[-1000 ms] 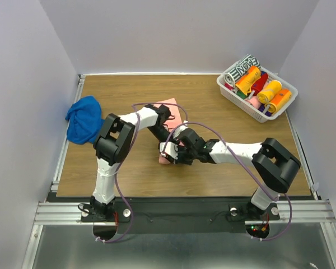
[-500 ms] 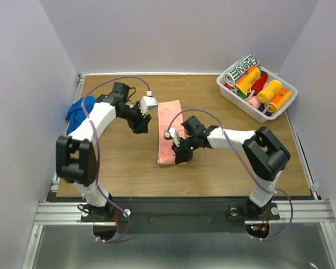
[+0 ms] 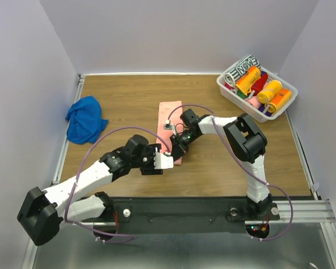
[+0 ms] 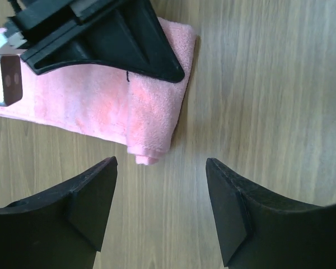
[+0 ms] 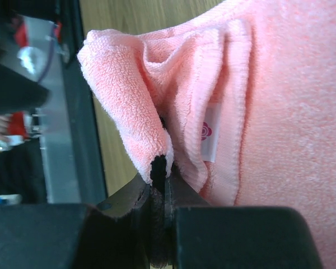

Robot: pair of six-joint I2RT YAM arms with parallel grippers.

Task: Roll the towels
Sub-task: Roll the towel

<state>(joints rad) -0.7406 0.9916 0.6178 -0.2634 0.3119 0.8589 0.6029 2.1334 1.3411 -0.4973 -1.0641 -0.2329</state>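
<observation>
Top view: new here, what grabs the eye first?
The pink towel lies in the middle, its near end pinched by the right end effector, the open left end effector beside it. A crumpled blue towel lies at the left; a basket of bright rolls sits far right.

The pink towel (image 3: 168, 111) is plain salmon, the blue towel (image 3: 84, 125) plain royal; the table (image 3: 213, 165) is brown wood-grain, the basket (image 3: 234, 95) white
</observation>
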